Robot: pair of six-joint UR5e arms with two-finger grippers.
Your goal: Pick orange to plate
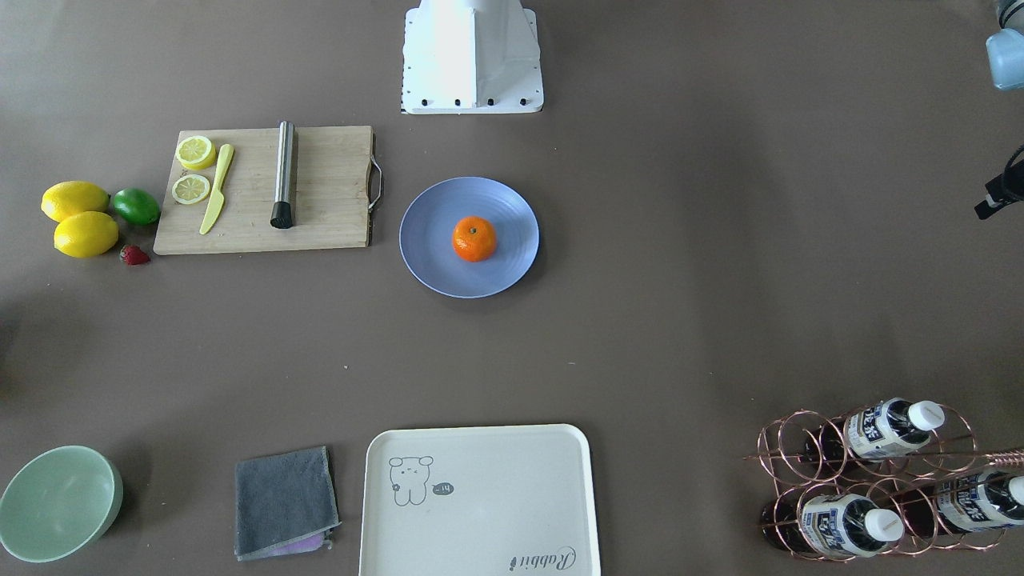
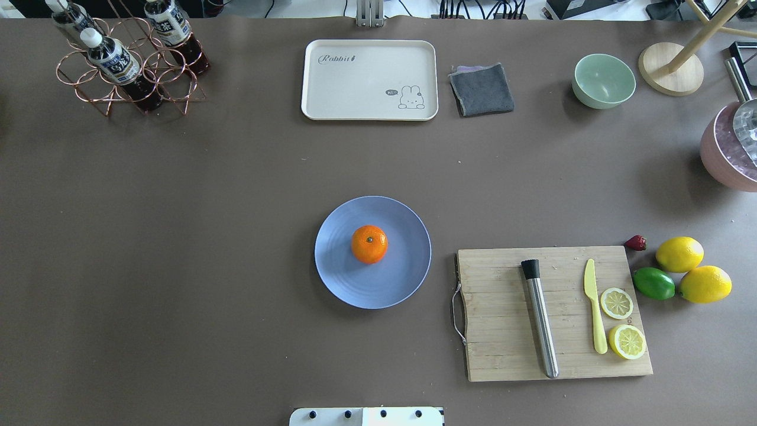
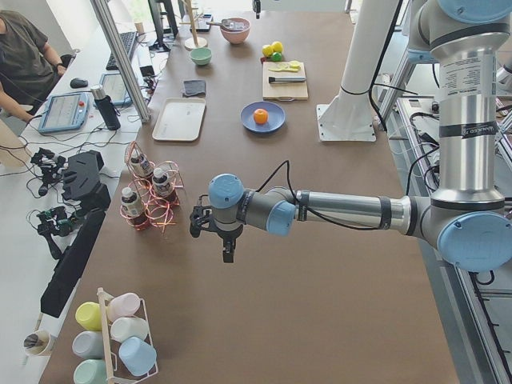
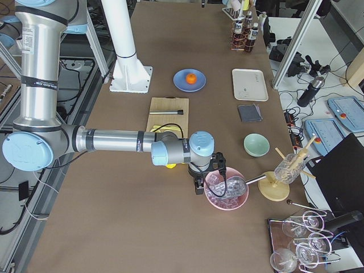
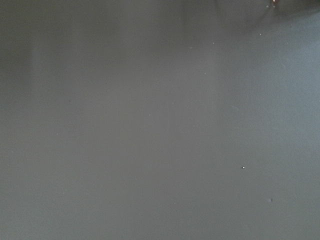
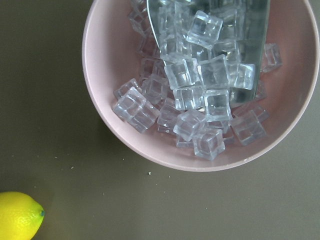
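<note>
The orange (image 2: 369, 244) sits stem up near the middle of the periwinkle-blue plate (image 2: 402, 278) at the table's centre; the front view shows the orange (image 1: 474, 238) on the plate (image 1: 432, 256) too. No gripper is near them. My left gripper (image 3: 228, 252) hangs above bare table, far off near the bottle rack, and it is open. My right gripper (image 4: 198, 186) hovers beside a pink bowl of ice at the opposite end; it is open too. Neither wrist view shows fingers.
A wooden cutting board (image 2: 502, 319) with a steel muddler (image 2: 541, 319), yellow knife and lemon slices lies right of the plate. Lemons (image 2: 680, 253), a lime (image 2: 653, 283), a cream tray (image 2: 369, 80), a green bowl (image 2: 603, 80), a bottle rack (image 2: 118, 65) and the ice bowl (image 6: 200, 85) ring the table.
</note>
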